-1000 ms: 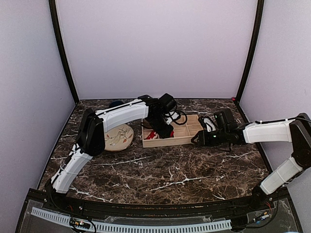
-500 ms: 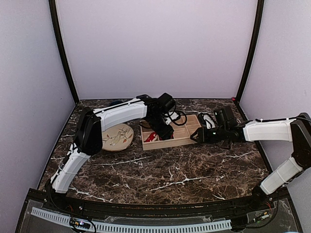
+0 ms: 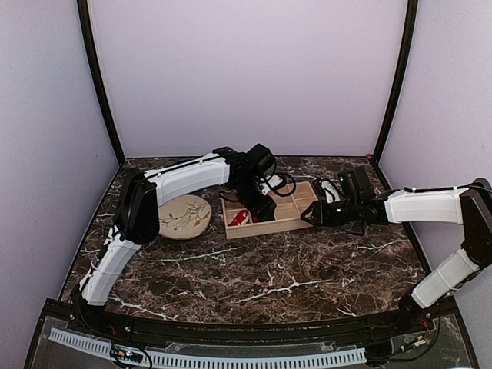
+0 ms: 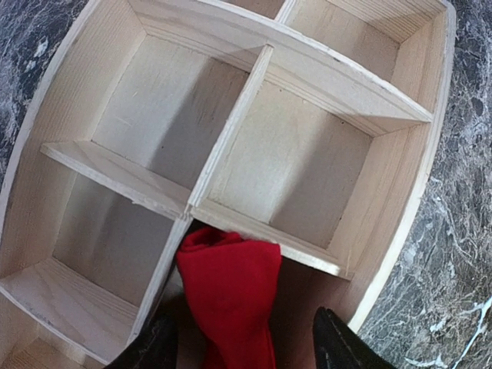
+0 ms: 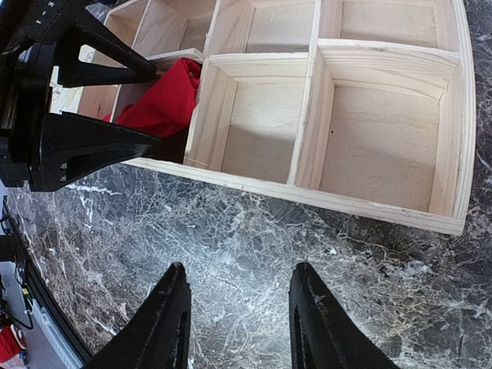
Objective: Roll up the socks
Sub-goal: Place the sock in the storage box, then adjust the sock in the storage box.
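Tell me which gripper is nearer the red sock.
Left. The left gripper hangs open directly over the red sock in the tray; the right gripper hovers open over the table beside the tray.

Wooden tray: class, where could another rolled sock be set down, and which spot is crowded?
Free: in the wooden tray, the compartments beside and behind the red sock show bare wood; the marble table in front of the tray is bare too. Crowded: the tray's near-left corner, where the open left gripper straddles the sock.
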`<action>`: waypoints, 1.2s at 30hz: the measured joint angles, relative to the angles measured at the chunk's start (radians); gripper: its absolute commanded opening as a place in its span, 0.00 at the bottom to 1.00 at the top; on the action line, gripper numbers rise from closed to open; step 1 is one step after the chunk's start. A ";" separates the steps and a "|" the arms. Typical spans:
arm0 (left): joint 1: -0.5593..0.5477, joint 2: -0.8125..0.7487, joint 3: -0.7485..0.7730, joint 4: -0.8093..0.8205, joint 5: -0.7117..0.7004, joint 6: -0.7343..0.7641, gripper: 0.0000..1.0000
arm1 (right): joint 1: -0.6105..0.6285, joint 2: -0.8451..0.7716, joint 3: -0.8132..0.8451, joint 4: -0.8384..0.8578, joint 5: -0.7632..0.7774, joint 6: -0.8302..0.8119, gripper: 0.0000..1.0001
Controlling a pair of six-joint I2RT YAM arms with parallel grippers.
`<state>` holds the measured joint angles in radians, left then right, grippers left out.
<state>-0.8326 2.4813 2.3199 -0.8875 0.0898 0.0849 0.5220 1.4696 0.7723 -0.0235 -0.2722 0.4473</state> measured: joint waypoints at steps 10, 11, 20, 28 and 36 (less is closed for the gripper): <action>0.002 -0.049 -0.014 0.008 -0.002 -0.014 0.61 | 0.002 0.000 0.000 0.000 0.000 0.000 0.41; 0.002 -0.057 -0.016 0.013 -0.003 -0.015 0.60 | 0.002 0.000 0.000 0.000 0.000 0.000 0.41; 0.002 -0.126 -0.094 0.079 -0.008 -0.019 0.28 | 0.004 0.000 0.000 0.000 0.000 0.000 0.42; 0.002 -0.126 -0.181 0.103 -0.011 -0.018 0.13 | 0.008 0.000 0.000 0.000 0.000 0.003 0.42; 0.002 -0.125 -0.201 0.126 -0.011 -0.018 0.12 | 0.008 0.002 0.000 0.000 0.000 0.003 0.42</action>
<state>-0.8310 2.3562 2.1185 -0.7612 0.0792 0.0666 0.5304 1.4719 0.7723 -0.0231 -0.2722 0.4507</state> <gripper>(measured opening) 0.125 0.418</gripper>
